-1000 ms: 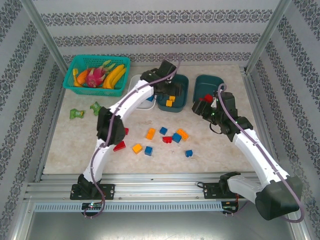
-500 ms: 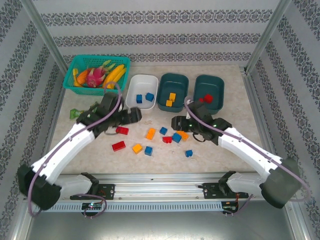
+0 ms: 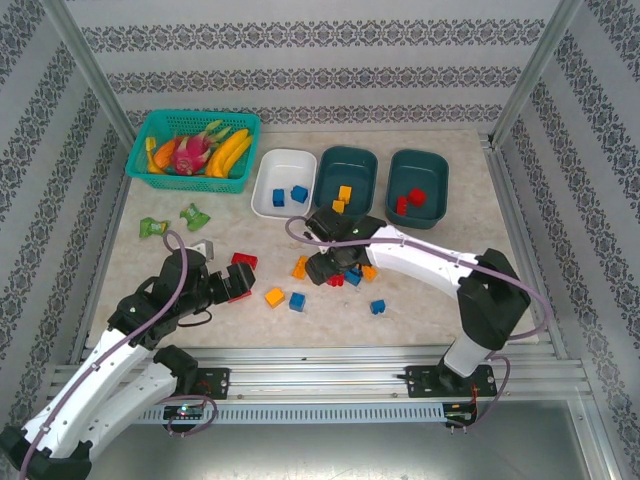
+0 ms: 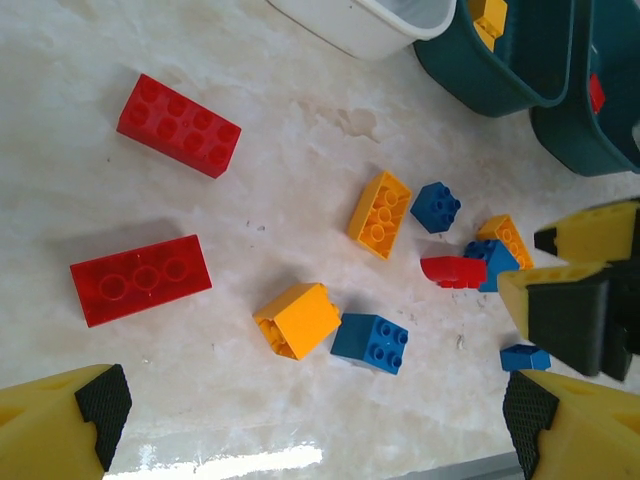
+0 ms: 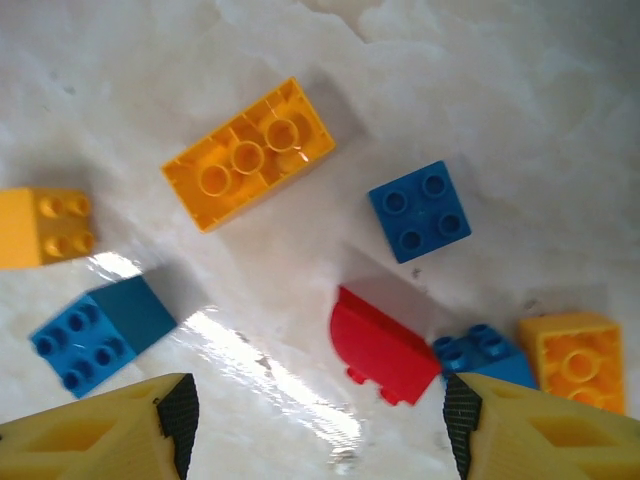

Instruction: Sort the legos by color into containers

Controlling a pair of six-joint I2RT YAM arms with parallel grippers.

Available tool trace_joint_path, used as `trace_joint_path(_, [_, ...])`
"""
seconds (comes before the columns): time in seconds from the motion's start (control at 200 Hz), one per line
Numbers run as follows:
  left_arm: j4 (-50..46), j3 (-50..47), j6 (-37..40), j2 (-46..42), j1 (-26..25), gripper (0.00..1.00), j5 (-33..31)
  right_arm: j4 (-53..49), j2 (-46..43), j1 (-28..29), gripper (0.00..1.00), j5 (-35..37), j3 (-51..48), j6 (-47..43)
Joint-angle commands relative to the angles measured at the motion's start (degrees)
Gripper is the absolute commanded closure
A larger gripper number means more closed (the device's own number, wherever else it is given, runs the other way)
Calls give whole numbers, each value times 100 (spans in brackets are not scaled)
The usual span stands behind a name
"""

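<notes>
- Under my left claw (image 4: 320, 435) is glossy, marbled table (image 4: 250, 60). The yellow fingers with their black ribbed pads (image 4: 100, 405) are spread wide and pinch nothing.
- Just ahead of that gap an orange block (image 4: 296, 320) sits just beside a blue studded brick (image 4: 370, 342), both hard, shiny plastic.
- Ahead and off toward the left fingertip lie two long red bricks. The studs-up red brick (image 4: 178, 125) is farther out, and the hollow-side-up red brick (image 4: 140, 280) is nearer, its round sockets showing.
- My right claw (image 5: 320, 430) is spread as well and grips nothing. It hovers over the middle scatter of legos.
- Just ahead of its gap lies a red curved piece (image 5: 383, 347), resting against a small blue brick (image 5: 480, 355) by the right fingertip.
- Farther ahead lie a long orange brick (image 5: 248, 153), underside up with three round sockets, and a square four-stud blue brick (image 5: 420, 211).
- Beyond the right claw stand three smooth, rounded tubs in a row.
- The white tub (image 3: 270, 170) holds two blue bricks (image 3: 298, 193).
- The middle teal tub (image 3: 350, 160) holds two orange bricks (image 3: 344, 193).
- The far teal tub (image 3: 425, 165) holds red bricks (image 3: 416, 196).
- Well beyond the left claw a turquoise mesh basket (image 3: 185, 181) holds bananas (image 3: 230, 150) and a pink dragon fruit (image 3: 190, 155). Crumpled green wrappers (image 3: 152, 227) lie on the table nearer the claw.
</notes>
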Motion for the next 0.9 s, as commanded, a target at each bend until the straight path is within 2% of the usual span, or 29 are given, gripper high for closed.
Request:
trace_joint_path(0.0, [-206,107,129,-53,-20,2,267,-953,471,-167,32,37,446,-1685])
trace_joint_path(0.195, [-138,55,74,-345,-20,3,458,-1357,1000,-154,31,-17,878,-2424])
trace_joint_path(0.49, [-81,33,-5,-384,-27,4,470,-1288,1431,-99,34,205,851,-2560])
trace_joint_path(0.674, [-8,14,-42,-321,-24,5,503,-1259,1837,23,47,262,1032,-2417])
trace_joint_path(0.894, [65,20,-33,-284,-26,6,559,-1225,1808,41,72,329,1022,-2296])
